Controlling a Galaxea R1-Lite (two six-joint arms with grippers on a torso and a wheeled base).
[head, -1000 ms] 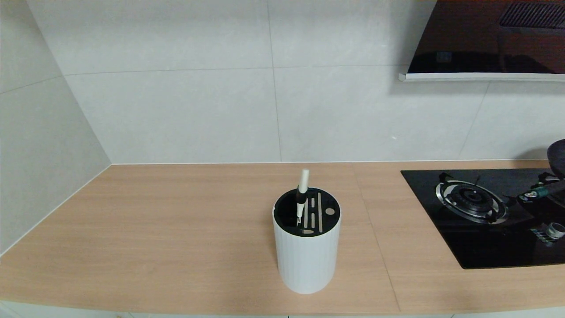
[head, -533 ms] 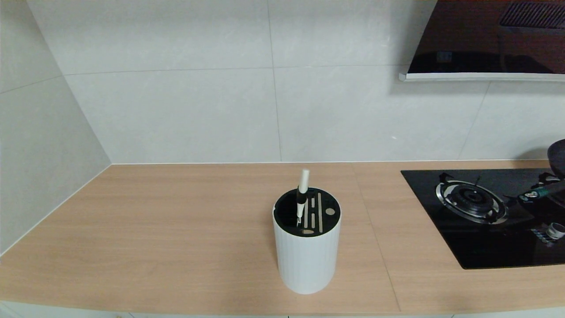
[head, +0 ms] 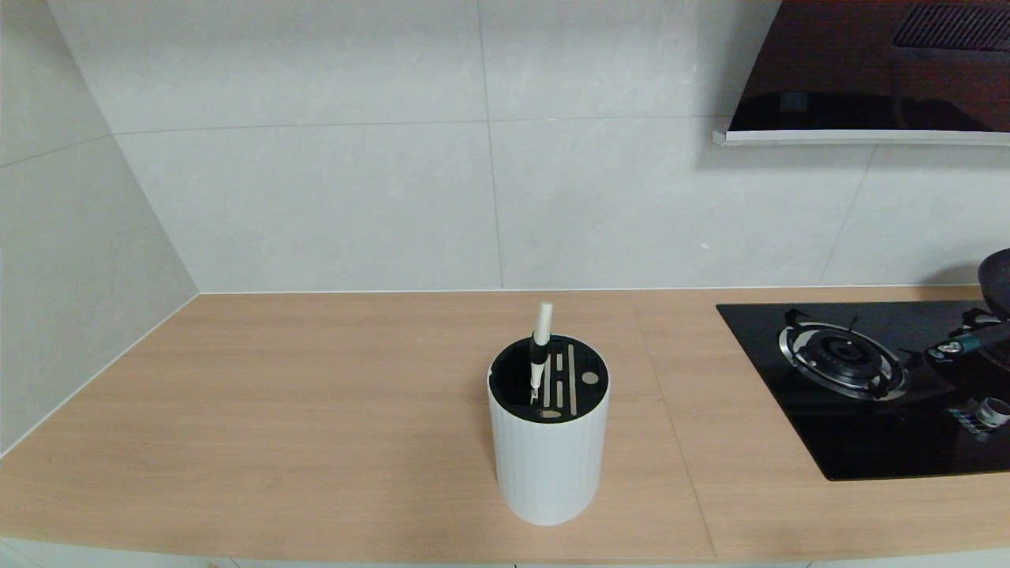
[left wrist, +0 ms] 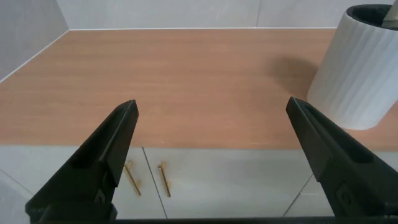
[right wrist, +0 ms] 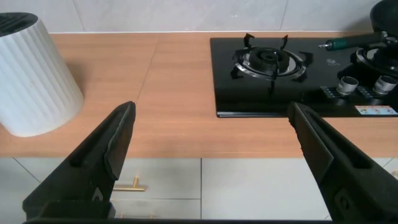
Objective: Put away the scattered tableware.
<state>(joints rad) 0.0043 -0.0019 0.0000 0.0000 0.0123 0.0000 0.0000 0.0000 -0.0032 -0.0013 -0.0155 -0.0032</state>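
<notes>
- The wooden countertop runs along a wall of pale tiles, with a dark range hood at the upper right.
- A black gas hob is set into the countertop's right side. A dark pan sits at its far right edge.
- The white ribbed holder stands upright near the countertop's front edge, left of the hob and well apart from it. Its top is a black insert with slots and one open compartment.
- The left gripper hangs off the front edge of the countertop, above the cabinet doors. Its fingers are spread wide with nothing between them, and the holder is off to one side.
- The right gripper is likewise held off the front edge, fingers spread wide and empty, between the holder and the hob.
- A utensil with a white handle and a black collar stands almost upright in the holder's open compartment. Its handle pokes above the rim.
- Brass cabinet handles show below the left gripper.
</notes>
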